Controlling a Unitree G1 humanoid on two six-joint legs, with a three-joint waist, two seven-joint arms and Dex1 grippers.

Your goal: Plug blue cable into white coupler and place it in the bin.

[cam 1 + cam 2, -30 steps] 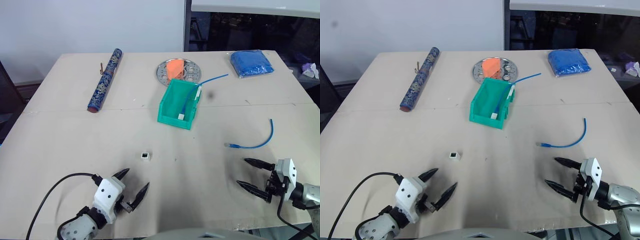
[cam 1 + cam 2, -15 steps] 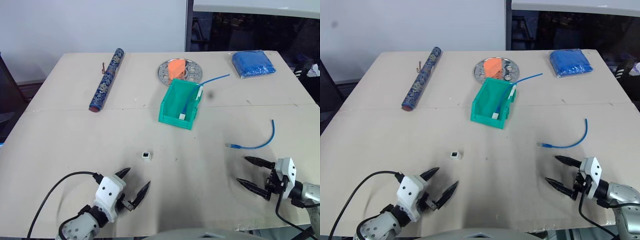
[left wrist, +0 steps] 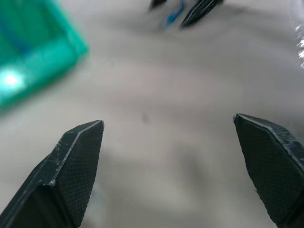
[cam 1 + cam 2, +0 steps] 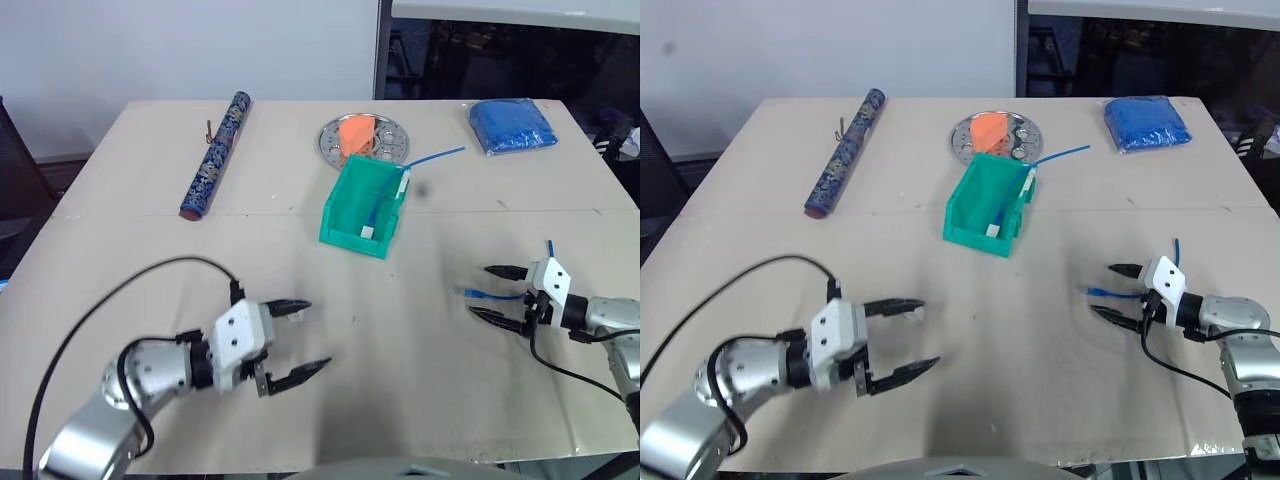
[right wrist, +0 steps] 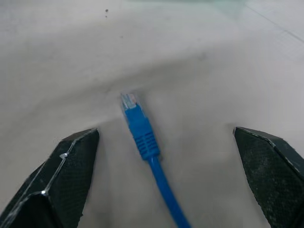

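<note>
Your blue cable (image 5: 142,142) lies on the table (image 4: 420,400), on the right-hand side of the teal bin (image 4: 352,205) and nearer you, plug tip pointing back toward the left. The right gripper (image 4: 497,293) straddles that plug end, fingers apart, cable running lengthwise between them. The left gripper (image 4: 302,340), also spread wide, hovers nearer you than the bin. Nothing blocks the grasp. A silver plate (image 4: 386,140) sits beyond the bin.

The white coupler seems hidden behind the left gripper (image 4: 300,340). The middle of the blue cable (image 4: 488,293) lies covered by the right gripper (image 4: 492,293). The bin (image 3: 33,71) is blurred and cut off.
</note>
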